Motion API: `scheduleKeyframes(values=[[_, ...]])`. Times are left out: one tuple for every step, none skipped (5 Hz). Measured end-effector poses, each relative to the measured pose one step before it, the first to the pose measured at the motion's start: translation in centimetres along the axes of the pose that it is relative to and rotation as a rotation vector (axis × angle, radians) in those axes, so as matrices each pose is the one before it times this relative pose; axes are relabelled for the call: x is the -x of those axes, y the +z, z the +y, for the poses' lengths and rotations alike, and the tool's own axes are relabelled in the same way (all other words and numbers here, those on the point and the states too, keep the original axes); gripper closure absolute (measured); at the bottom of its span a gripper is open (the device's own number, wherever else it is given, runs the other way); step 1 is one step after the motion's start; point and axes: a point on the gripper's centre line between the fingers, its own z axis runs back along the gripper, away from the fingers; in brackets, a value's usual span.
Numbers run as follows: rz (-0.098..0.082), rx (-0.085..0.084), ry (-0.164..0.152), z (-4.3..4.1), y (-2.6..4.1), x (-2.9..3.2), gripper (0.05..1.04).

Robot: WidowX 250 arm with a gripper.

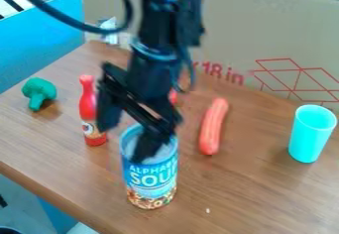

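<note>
My gripper [123, 145], fingers parted, at the soup can's [152, 181] top, lower left-centre; red sauce bottle [89, 111], left; green toy broccoli [39, 90], far left; orange sausage [213, 127], right of centre; turquoise cup [310, 136], right.

Smooth, wood-look table [265, 193], cardboard panel [245, 25].

broccoli [39, 91]: furthest left on the surface [252, 193], as i view it.
bottle [88, 110]: i see it upright, right of the broccoli and a bit nearer.
can [152, 184]: upright, nearest me, right of the bottle.
cup [309, 138]: upright, furthest right.
sausage [213, 128]: lying between can and cup, further back than the can.
cardboard [232, 25]: behind them all.
</note>
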Motion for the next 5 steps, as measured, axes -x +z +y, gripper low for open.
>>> scheduleKeyframes(values=[[-0.0484,0.0136,0.0531,1.801,0.635,1.148,0.082],[-0.0755,0.0388,0.0075,-0.017,1.117,0.088,0.082],[-0.2184,0.1214,-0.0147,-1.87,3.234,0.851,0.082],[-0.1488,0.0985,-0.0803,-1.298,1.289,0.005,0.082],[0.086,0.0702,-0.0357,-0.084,-1.66,-0.266,0.082]])
